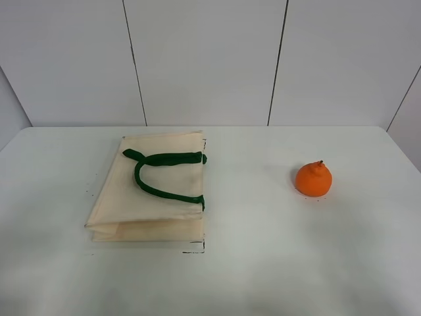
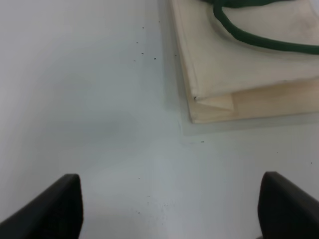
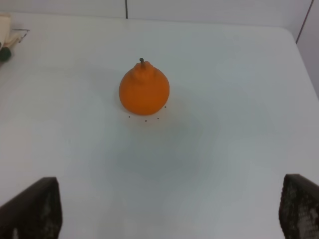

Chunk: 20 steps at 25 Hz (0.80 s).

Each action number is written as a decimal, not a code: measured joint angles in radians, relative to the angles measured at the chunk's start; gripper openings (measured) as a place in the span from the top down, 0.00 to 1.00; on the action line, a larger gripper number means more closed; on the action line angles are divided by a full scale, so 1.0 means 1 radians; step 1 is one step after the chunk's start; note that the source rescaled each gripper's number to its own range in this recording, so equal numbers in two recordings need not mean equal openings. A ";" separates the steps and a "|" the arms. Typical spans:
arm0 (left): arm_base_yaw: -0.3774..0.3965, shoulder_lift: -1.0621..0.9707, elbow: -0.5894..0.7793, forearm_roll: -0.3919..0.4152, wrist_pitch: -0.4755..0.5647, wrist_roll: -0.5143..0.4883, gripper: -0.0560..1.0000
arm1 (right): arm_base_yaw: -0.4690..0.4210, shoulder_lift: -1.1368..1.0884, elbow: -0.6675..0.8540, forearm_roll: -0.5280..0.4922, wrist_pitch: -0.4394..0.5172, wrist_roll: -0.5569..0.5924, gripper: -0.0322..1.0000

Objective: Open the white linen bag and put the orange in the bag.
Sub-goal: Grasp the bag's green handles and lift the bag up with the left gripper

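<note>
The white linen bag (image 1: 154, 187) lies flat and folded on the left half of the table, its dark green handles (image 1: 161, 172) resting on top. Its near corner shows in the left wrist view (image 2: 234, 69). The orange (image 1: 313, 178) stands upright on the right half, stem up; it also shows in the right wrist view (image 3: 144, 89). Neither arm appears in the exterior view. My left gripper (image 2: 169, 209) is open, its fingers apart above bare table short of the bag's corner. My right gripper (image 3: 169, 211) is open, well short of the orange.
The white table (image 1: 263, 263) reaches a back edge at the panelled wall (image 1: 210, 59). A strip of the bag edge shows at the far side of the right wrist view (image 3: 6, 37). Small dark specks dot the table near the bag and the orange.
</note>
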<state>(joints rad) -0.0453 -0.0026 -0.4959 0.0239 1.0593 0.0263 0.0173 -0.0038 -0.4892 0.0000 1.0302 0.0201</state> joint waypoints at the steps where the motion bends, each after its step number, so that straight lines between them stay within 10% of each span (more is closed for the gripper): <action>1: 0.000 0.000 0.000 0.000 0.000 0.000 0.12 | 0.000 0.000 0.000 0.000 0.000 0.000 0.00; 20: 0.000 0.100 -0.030 -0.011 -0.005 0.000 0.03 | 0.000 0.000 0.000 0.000 0.000 0.000 0.00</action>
<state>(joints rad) -0.0453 0.0973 -0.5254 0.0129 1.0544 0.0263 0.0173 -0.0038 -0.4892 0.0000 1.0302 0.0201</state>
